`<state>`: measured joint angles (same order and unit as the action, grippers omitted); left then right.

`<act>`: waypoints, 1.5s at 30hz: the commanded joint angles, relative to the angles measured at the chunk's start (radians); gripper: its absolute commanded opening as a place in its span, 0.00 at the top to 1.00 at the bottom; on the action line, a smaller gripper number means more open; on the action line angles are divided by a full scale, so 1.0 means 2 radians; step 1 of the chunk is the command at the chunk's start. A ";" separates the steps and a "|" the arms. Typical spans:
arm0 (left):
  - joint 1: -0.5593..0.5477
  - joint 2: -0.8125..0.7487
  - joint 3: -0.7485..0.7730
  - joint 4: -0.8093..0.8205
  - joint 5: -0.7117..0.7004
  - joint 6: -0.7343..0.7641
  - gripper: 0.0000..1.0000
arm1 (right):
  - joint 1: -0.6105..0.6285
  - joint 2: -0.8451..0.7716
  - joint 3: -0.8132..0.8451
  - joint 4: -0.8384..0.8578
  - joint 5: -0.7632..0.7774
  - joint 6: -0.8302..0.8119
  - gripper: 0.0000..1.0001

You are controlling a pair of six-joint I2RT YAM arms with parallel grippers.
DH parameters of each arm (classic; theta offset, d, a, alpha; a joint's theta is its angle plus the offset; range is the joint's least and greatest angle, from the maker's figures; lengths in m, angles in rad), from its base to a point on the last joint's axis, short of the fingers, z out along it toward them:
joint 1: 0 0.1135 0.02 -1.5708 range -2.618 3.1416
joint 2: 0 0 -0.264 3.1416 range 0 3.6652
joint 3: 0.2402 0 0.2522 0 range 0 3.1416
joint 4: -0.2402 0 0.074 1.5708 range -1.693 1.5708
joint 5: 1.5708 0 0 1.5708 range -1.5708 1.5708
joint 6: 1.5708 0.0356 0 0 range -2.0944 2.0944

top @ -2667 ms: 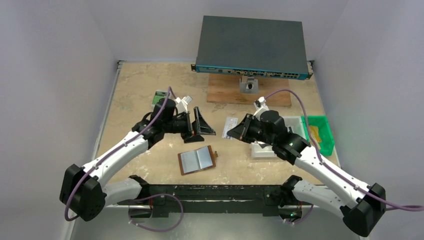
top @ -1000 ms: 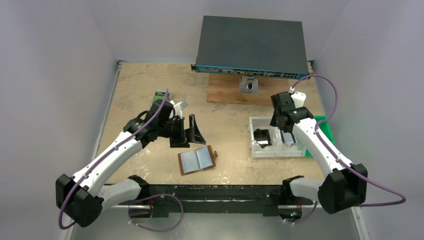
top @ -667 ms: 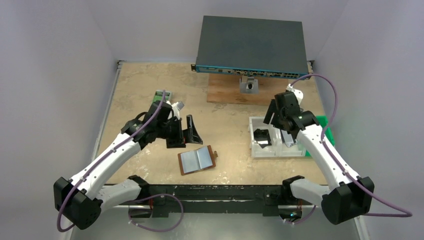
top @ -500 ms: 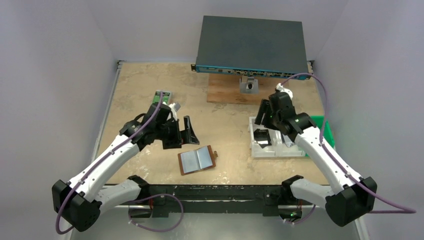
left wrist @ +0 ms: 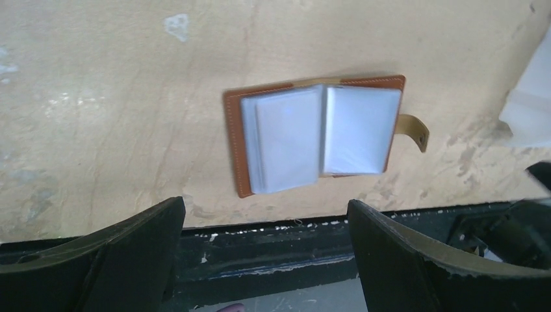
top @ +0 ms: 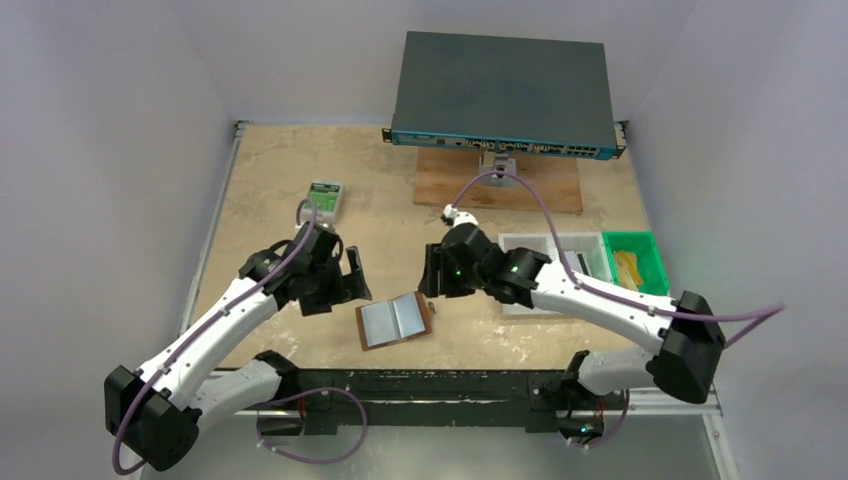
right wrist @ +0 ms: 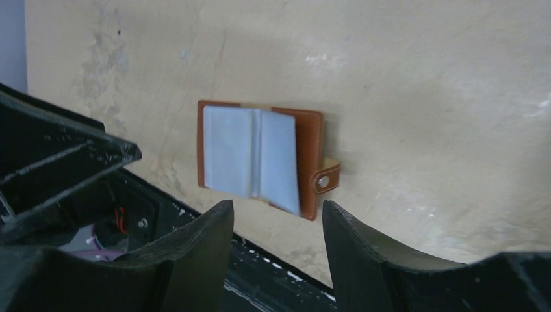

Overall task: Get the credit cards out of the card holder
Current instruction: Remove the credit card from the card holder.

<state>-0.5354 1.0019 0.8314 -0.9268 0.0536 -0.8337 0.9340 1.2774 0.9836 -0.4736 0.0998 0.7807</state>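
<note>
The card holder [top: 394, 320] lies open and flat near the table's front edge, brown leather with grey-blue pockets facing up and its snap tab to the right. It shows in the left wrist view as the card holder [left wrist: 318, 136] and in the right wrist view as the card holder [right wrist: 260, 156]. I cannot make out any credit cards in the pockets. My left gripper [top: 350, 283] hovers just left of it, wide open and empty [left wrist: 265, 207]. My right gripper [top: 432, 272] hangs just above its right side, jaws partly apart with nothing between them [right wrist: 277, 206].
A network switch [top: 505, 95] sits at the back on a wooden board [top: 500, 185]. A small green-and-white box [top: 325, 197] lies at the left. A white tray [top: 560, 243] and a green bin [top: 640, 262] stand at the right. A black rail [top: 420, 385] runs along the front edge.
My right arm has swung left from over the white tray to the card holder, its jaws widening. The left gripper has drawn nearer the front, staying wide open. The card holder has not moved.
</note>
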 commanded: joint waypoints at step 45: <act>0.189 -0.026 -0.065 0.042 0.141 0.016 0.03 | 0.167 0.365 0.204 -0.038 0.122 -0.005 0.53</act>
<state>-0.1646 0.9569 0.7177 -0.8738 0.3122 -0.8181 1.2640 1.9858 1.3857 -0.5114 0.3176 0.7639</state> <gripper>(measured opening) 0.968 0.476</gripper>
